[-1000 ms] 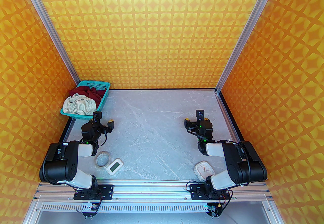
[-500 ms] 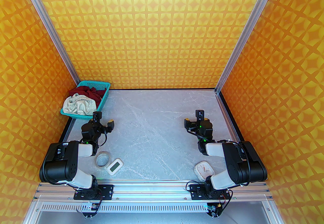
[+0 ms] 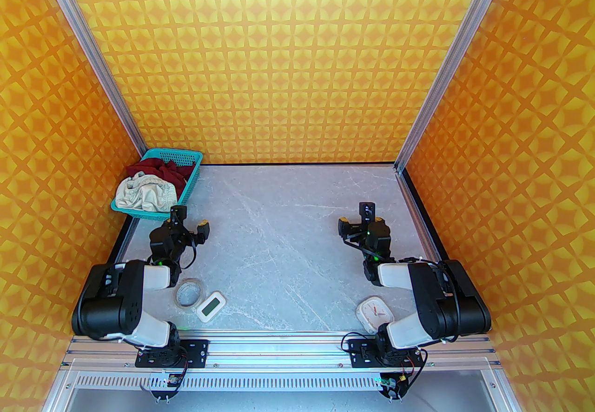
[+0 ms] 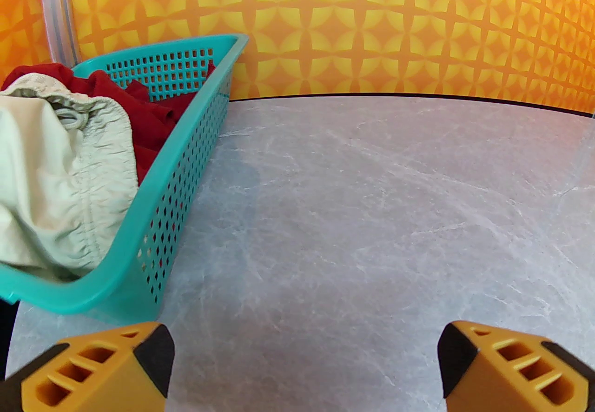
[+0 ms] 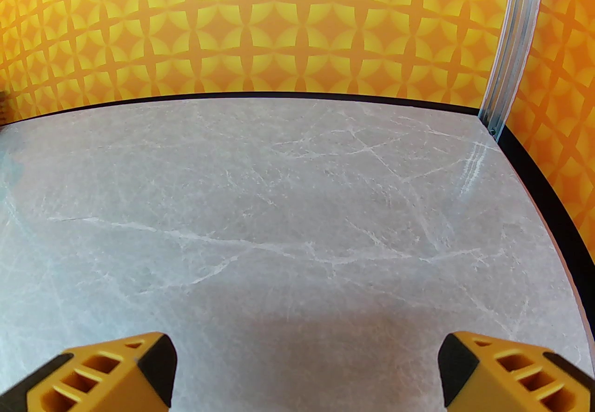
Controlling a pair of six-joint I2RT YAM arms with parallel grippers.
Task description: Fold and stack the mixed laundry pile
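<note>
far left, at the back corner of the grey marble-patterned surface (image 3: 288,233): a teal plastic mesh basket (image 3: 193,180), close against the orange-and-yellow patterned wall (image 3: 297,52). inside it, the mixed laundry pile (image 3: 148,182), unfolded. a crumpled dark red t-shirt (image 3: 160,168) toward the back. a cream off-white piece with a gathered elastic band (image 3: 144,194) heaped at the front, lying inside the near rim. in the left wrist view, cream cloth lying on top of the red, band bunched and puckered, stitching visible, any garment tag or print impossible to make out.

just right of the basket's near corner: the left claw (image 3: 183,225), over bare surface, spread fully wide, gripping nothing. yellow fingertips (image 4: 97,368) with black pads, well apart, the basket's mesh wall just ahead of the left one.

nearer the arm bases: a roll of clear tape (image 3: 188,293) lying flat, and just beside it a small white device with a greenish display (image 3: 210,306), digits too small to read.

right of centre, near the front edge: a white rounded-square analog clock (image 3: 372,311), face up, orange hands, numerals too small to read, one corner tucked behind the right arm's white link.

further back: the right claw (image 3: 361,220), likewise spread fully wide and gripping nothing, over bare surface, well apart from basket and laundry.
</note>
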